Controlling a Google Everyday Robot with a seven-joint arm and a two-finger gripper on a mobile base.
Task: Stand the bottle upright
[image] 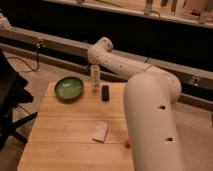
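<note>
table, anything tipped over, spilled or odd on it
Nothing stands out. The bottle stands upright at the table's far edge with the gripper at its top. Green bowl, black block and pale slab lie undisturbed.

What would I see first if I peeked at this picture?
The big white robot arm fills the right side and bends back over the wooden table. Its claw is at the table's far edge, right at the top of a small bottle standing upright between a green bowl and a black block.
</note>
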